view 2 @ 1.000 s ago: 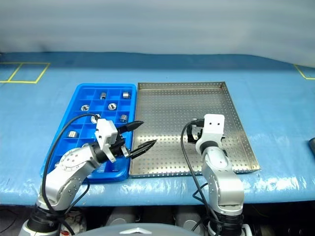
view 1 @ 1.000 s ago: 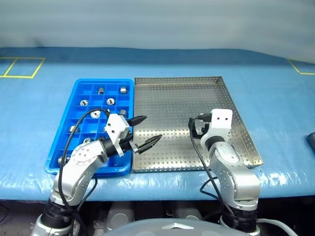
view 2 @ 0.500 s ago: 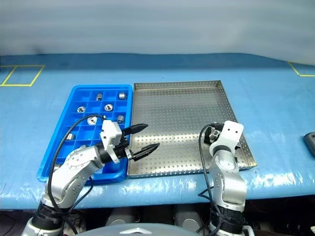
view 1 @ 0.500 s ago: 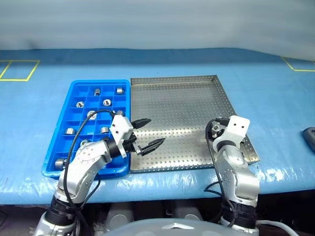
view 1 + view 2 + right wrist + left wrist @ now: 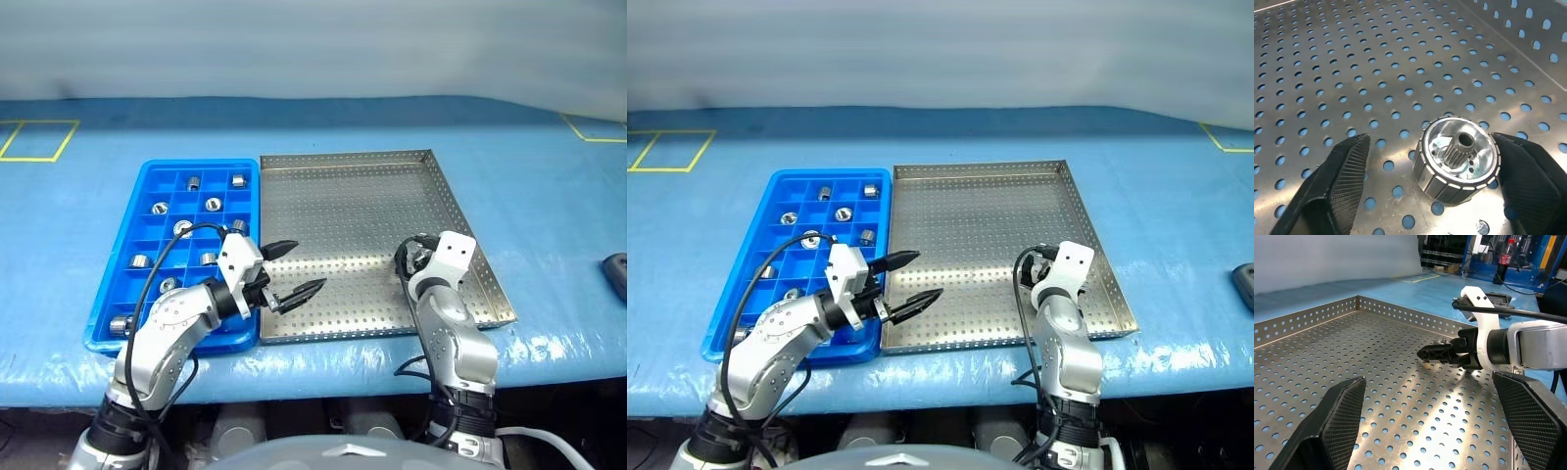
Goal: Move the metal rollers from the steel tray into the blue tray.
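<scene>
A shiny metal roller (image 5: 1458, 159) with a toothed centre hole lies on the perforated floor of the steel tray (image 5: 343, 196), near its right rim. My right gripper (image 5: 1431, 138) is low over it and open. The roller sits between its fingers: one pad is close against it and the other stands a gap away. My left gripper (image 5: 306, 264) hovers open and empty over the steel tray's near left corner, beside the blue tray (image 5: 147, 176). Several rollers (image 5: 193, 182) rest in the blue tray's compartments. The left wrist view shows the right gripper (image 5: 1442, 352) down at the tray floor.
Both trays sit side by side on a blue-covered table. Yellow tape marks (image 5: 39, 137) lie at the far left and far right. A dark object (image 5: 617, 269) sits at the table's right edge.
The whole view shifted early on. My right hand has sunk to the steel tray's floor and drifted right, then slightly left. The left arm has stayed still.
</scene>
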Robot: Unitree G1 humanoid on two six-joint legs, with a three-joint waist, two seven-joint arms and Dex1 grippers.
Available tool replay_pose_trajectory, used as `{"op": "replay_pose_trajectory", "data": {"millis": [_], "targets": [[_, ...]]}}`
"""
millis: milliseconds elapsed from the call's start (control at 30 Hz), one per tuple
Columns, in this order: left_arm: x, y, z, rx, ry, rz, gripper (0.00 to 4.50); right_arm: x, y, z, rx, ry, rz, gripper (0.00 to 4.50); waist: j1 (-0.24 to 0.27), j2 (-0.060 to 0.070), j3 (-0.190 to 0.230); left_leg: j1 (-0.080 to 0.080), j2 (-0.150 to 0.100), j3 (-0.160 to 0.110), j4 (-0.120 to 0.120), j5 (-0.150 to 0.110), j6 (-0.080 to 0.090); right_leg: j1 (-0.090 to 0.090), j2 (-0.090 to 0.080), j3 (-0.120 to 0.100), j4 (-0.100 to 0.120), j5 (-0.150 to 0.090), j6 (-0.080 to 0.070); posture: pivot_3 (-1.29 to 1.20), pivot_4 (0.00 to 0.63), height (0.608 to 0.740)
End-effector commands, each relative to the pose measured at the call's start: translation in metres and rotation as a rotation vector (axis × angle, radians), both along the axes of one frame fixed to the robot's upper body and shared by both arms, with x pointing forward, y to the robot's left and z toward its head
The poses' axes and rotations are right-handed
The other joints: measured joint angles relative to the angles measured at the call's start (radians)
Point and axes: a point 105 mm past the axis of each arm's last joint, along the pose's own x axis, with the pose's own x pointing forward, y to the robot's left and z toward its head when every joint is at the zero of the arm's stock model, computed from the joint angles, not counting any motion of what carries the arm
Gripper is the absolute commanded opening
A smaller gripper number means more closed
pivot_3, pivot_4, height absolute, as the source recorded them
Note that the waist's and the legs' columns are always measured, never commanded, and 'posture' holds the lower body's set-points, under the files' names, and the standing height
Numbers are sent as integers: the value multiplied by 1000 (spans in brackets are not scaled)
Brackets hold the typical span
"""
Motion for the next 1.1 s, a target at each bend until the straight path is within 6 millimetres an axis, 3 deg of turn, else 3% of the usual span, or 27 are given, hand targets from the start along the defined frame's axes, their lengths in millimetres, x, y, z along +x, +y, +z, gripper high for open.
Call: {"op": "replay_pose_trajectory", "data": {"millis": [33, 167, 433, 800, 1100], "targets": [[-3, 1, 14, -21, -62, 0, 4500, 2, 3, 7, 9, -33, 10, 2976, 0, 0, 0, 0, 0, 0, 0, 0, 0, 0, 0, 0, 0, 0, 0, 99, 150, 740], [-3, 2, 14, -23, -63, 9, 4500, 3, 8, 12, 1, -42, 37, 1710, 1, 0, 0, 0, 0, 0, 0, 0, 0, 0, 0, 0, 0, 0, 0, 111, 150, 740], [-1, 12, 15, -32, -75, 77, 4500, 7, 34, 38, -61, -80, 219, 1711, 7, 0, 0, 0, 0, 0, 0, 0, 0, 0, 0, 0, 0, 0, 0, 143, 150, 740], [3, 47, 20, -29, -153, 325, 4500, 15, 107, 102, -164, -237, 689, 1711, 55, 0, 0, 0, 0, -1, -1, 0, 0, 0, 0, -1, 0, 0, 0, 278, 150, 740], [-14, 78, 22, -28, -205, 543, 4500, -7, 173, 115, -186, -294, 1098, 1711, 118, 0, 0, -1, 0, -2, -1, 0, 0, 0, 0, -3, -2, 0, -1, 437, 150, 740]]}}
